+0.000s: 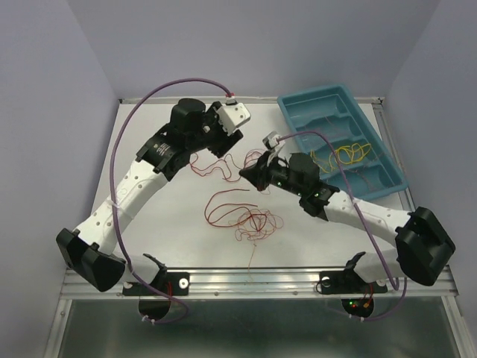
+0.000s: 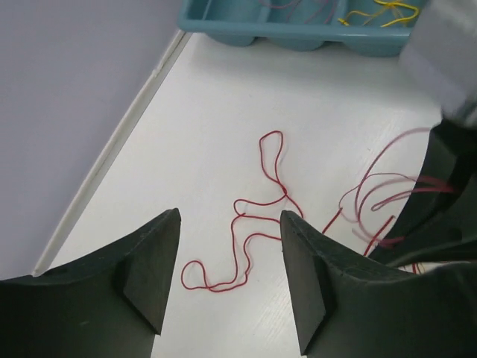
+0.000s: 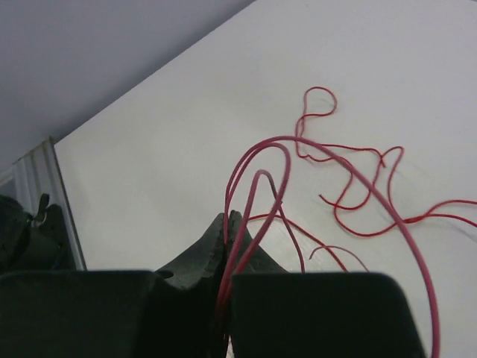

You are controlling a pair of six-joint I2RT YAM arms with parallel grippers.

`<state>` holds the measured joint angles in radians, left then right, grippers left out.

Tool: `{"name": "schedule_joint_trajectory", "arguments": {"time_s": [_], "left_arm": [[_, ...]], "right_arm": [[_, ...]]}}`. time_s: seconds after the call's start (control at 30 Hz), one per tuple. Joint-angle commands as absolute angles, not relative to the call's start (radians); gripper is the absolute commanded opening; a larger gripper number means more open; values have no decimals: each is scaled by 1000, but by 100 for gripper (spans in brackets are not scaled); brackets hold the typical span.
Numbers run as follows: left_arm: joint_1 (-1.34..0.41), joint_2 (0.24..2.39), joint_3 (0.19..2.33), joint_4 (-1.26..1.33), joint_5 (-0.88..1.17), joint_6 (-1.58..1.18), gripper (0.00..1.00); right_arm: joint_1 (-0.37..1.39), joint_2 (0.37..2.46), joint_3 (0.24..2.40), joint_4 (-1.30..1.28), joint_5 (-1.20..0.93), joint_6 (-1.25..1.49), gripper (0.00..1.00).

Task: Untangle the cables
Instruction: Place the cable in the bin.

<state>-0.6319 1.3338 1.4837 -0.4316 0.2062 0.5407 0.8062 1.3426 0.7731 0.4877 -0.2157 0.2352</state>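
At bench [image 1: 179,224] centre, the right end effector [image 3: 227,224] clamps red loops of the cables [image 1: 253,221] while the left end effector [image 2: 231,224] gapes empty at eleven o'clock; yellow strands [image 1: 354,153] lie in the tray [image 1: 313,112] at two o'clock, a red knot seemingly left to undo.

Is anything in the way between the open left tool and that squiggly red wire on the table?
Nothing visible. The left tool hangs open facing the red wire, which lies loose on the bare white table. The right tool, shut on other red strands, sits off to one side.
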Motion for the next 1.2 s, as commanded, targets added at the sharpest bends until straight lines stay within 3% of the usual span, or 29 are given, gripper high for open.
{"name": "schedule_joint_trajectory", "arguments": {"time_s": [0.0, 0.27, 0.6, 0.93, 1.17], "left_arm": [[-554, 1255, 1425, -264, 218, 462, 70], [-514, 1192, 1304, -195, 265, 442, 71], [-515, 1161, 1174, -141, 307, 425, 71], [-514, 1137, 1123, -107, 319, 428, 71], [-514, 1138, 1092, -89, 313, 440, 71]], "right_arm": [[627, 1380, 914, 387, -118, 377, 1], [370, 1442, 1107, 302, -68, 521, 1], [265, 1633, 1354, 278, 368, 632, 1], [172, 1861, 1419, 281, 413, 773, 0], [158, 1910, 1374, 208, 620, 879, 0]]}}
